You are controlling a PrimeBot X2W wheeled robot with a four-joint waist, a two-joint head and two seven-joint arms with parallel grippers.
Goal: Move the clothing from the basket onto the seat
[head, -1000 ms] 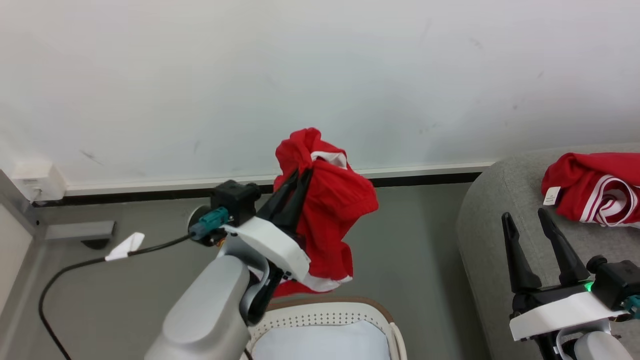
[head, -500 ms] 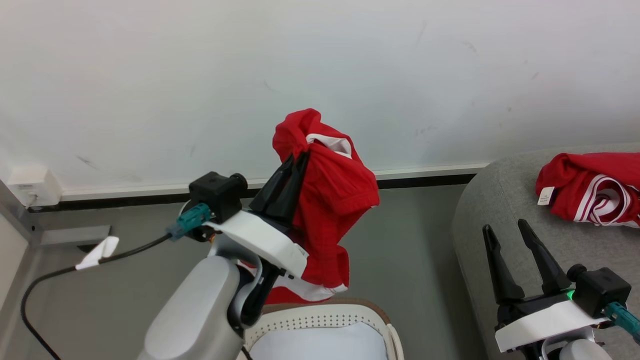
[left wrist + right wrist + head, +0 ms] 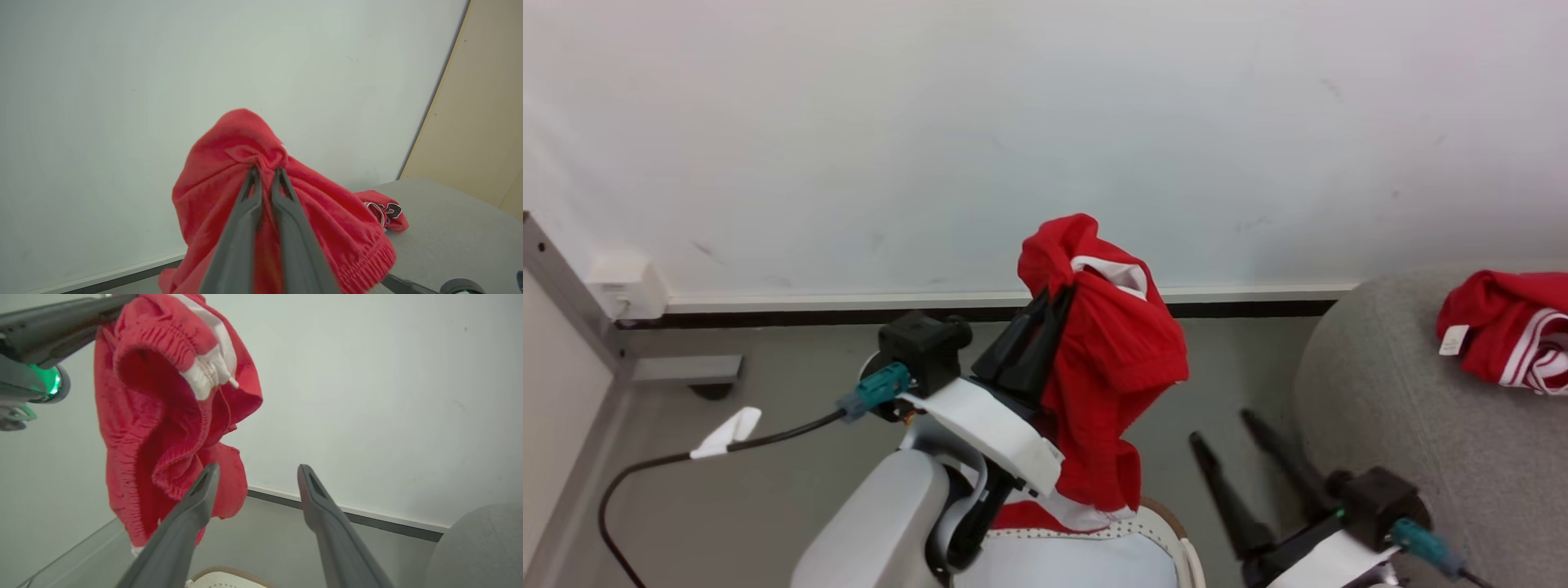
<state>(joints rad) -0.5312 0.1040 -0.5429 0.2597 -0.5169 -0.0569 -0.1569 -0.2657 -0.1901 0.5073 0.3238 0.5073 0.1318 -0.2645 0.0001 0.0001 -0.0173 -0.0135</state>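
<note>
Nearby, we note cream perforated plastic basket [image 3: 1168,539], brown woven-look rim, at bottom edge. Left end effector [image 3: 1054,298] pinched tight on red garment [image 3: 1111,367]: soft bunched fabric, gathered elastic hem, white trim, hanging above basket. Right end effector [image 3: 1221,426] spread wide, empty. Farther right, second red garment [image 3: 1503,327], white stripes and label, lies crumpled on grey woven seat [image 3: 1405,425].

head camera high, angled down; both wrist cameras near, toward the wall [image 3: 122,81], the clothing [image 3: 1111,367] common to all
</note>
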